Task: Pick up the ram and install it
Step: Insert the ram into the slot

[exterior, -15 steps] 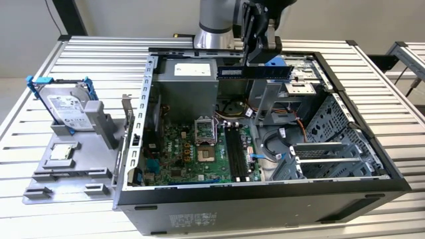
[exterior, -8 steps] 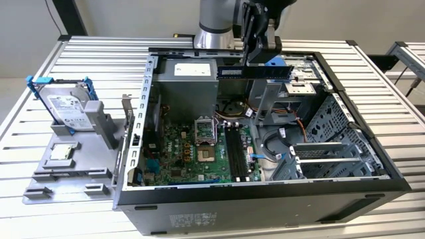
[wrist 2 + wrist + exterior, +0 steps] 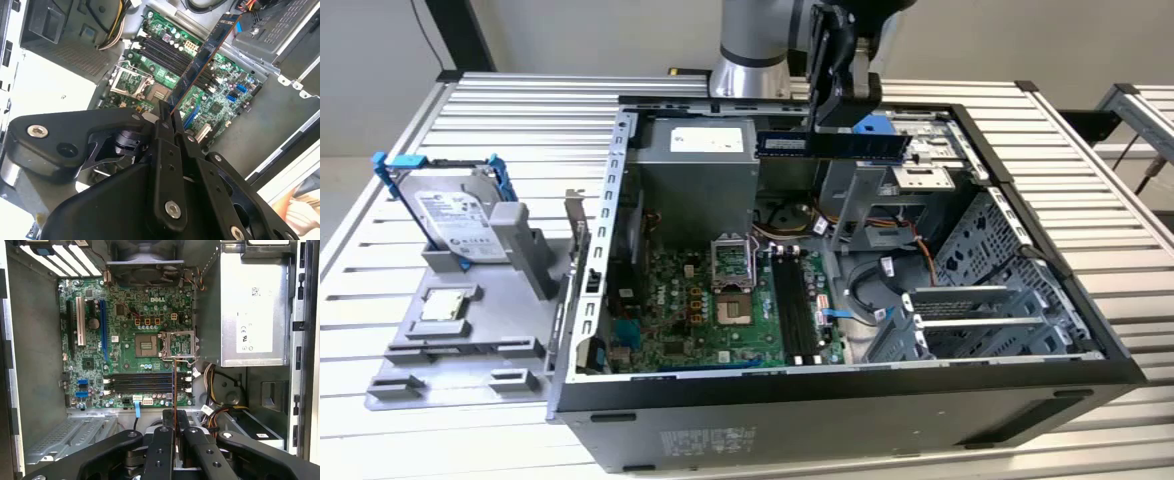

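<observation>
The gripper pinches the white-labelled ram level above the open case, seemingly over its memory slots

Arm upright, jaws pointing down (clamped together)

Worktop: I see the computer case on its middle, with a parts holder just beside the case on the exterior view's left.
Parts holder: a hard drive stands propped at its far end, and a processor chip lies flat in front of the drive.
Case: it lies on its side, open side up, with the motherboard on its floor.
Power supply: inside the case, behind the motherboard.
Processor socket: on the motherboard, with the memory slots just beside it on the exterior view's right.
Drive cage: inside the case, on the exterior view's right of the slots.
Ram: clamped in my jaws high above the case, roughly over the slots.
</observation>
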Available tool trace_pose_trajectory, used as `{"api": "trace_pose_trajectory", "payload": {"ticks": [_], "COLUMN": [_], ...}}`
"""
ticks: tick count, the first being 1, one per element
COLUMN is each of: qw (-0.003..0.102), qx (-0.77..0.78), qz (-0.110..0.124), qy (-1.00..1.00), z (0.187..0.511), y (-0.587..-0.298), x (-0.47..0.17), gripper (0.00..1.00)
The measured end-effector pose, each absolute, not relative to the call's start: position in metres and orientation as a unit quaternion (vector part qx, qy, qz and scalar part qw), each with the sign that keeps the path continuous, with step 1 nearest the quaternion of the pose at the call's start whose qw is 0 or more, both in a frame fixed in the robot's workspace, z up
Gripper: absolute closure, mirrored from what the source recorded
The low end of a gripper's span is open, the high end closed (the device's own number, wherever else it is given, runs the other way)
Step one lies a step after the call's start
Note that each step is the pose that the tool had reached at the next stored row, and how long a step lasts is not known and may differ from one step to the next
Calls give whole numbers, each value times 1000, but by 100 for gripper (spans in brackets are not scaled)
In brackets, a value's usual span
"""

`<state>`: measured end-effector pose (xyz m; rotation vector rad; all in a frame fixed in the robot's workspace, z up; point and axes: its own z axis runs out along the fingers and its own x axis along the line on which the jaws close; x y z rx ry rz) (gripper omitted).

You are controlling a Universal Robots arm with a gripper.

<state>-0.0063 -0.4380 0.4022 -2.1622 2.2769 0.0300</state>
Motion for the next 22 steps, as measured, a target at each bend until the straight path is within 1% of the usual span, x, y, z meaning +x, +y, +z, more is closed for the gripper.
{"api": "trace_pose_trajectory", "payload": {"ticks": [5, 22], "qw": [1, 2], "qx": [-686, -568], "qz": [10, 9], "qy": [728, 823], "z": [402, 402], "y": [-438, -438], "x": [-6, -6], "gripper": [100, 100]}}
